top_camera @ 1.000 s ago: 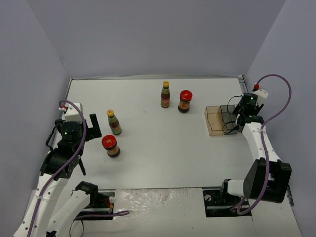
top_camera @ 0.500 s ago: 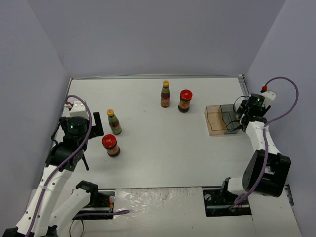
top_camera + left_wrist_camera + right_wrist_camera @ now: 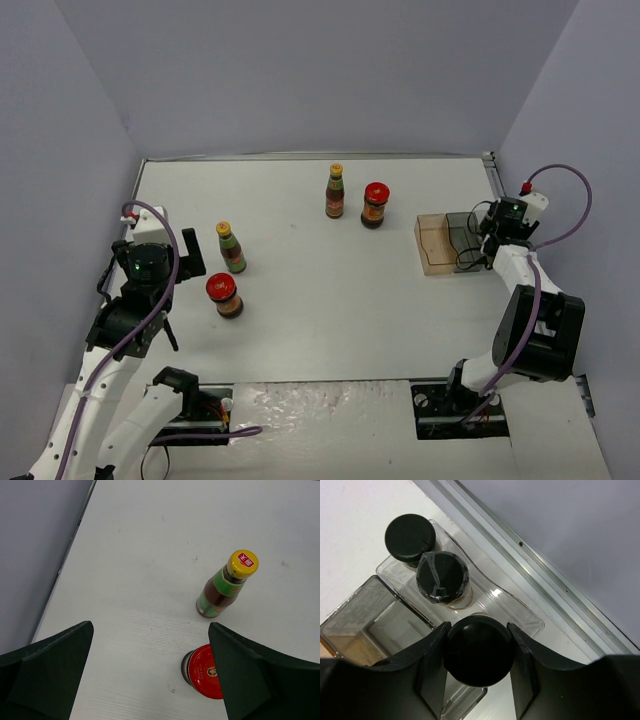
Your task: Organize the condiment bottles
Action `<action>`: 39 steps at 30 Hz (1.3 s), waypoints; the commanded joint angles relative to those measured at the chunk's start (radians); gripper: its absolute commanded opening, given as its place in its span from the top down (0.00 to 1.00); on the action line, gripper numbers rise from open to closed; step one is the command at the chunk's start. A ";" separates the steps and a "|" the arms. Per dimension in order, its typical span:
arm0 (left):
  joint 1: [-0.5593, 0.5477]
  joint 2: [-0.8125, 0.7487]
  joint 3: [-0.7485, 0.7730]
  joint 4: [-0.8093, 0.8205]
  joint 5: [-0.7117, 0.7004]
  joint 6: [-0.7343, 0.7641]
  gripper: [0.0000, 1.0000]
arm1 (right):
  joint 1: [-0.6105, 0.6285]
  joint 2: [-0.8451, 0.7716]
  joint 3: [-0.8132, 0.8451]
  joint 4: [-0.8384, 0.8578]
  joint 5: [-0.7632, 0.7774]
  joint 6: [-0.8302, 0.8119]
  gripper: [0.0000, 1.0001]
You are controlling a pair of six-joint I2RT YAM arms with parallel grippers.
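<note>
Two tall slim dark bottles with yellow caps stand on the table, one at the left (image 3: 231,248) and one at the back (image 3: 335,192). A red-lidded jar (image 3: 224,295) stands near the left one and another (image 3: 375,204) beside the back one. My left gripper (image 3: 188,255) is open and empty, left of the near bottle (image 3: 227,585) and jar (image 3: 202,672). My right gripper (image 3: 479,627) is shut on a black-capped shaker (image 3: 479,652) over the clear tray (image 3: 520,617). Two more shakers (image 3: 410,537) (image 3: 442,576) stand in that tray.
The brownish clear tray (image 3: 436,262) sits at the table's right edge, its left compartment empty. Grey walls close the left, back and right sides. A metal rail (image 3: 545,575) runs just to the right of the tray.
The left arm barely moved. The right wrist shifted slightly over the tray. No bottle on the table has moved.
</note>
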 commanded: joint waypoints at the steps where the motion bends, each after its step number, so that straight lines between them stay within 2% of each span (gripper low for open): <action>1: 0.001 0.012 0.014 0.065 -0.017 0.015 0.03 | -0.019 0.026 0.000 0.095 0.010 0.014 0.93; 2: 0.001 0.011 0.015 0.065 -0.016 0.015 0.03 | -0.018 0.032 0.000 0.094 0.010 0.014 0.87; 12: 0.002 0.007 0.012 0.065 -0.012 0.017 0.03 | -0.023 0.065 0.025 0.061 -0.028 0.007 0.50; 16: 0.002 0.005 0.015 0.065 -0.009 0.017 0.03 | -0.023 0.029 0.031 0.026 -0.050 -0.004 0.30; 18: 0.002 0.005 0.013 0.065 -0.007 0.015 0.03 | -0.021 -0.024 0.032 -0.003 -0.073 -0.006 0.23; 24: 0.004 0.004 0.015 0.063 0.001 0.015 0.03 | 0.009 -0.172 0.067 -0.090 -0.154 -0.045 0.16; 29: 0.012 0.010 0.021 0.057 0.015 0.015 0.03 | 0.114 -0.258 0.132 -0.110 -0.372 -0.144 0.10; 30: 0.013 0.010 0.021 0.057 0.016 0.015 0.03 | 0.131 -0.259 0.135 -0.110 -0.382 -0.149 0.08; 33: 0.016 0.011 0.021 0.051 0.025 0.015 0.03 | 0.200 -0.231 0.174 -0.060 -0.578 -0.244 0.00; 39: 0.022 0.026 0.028 0.038 0.029 0.018 0.03 | 0.331 -0.074 0.293 -0.042 -0.721 -0.377 0.00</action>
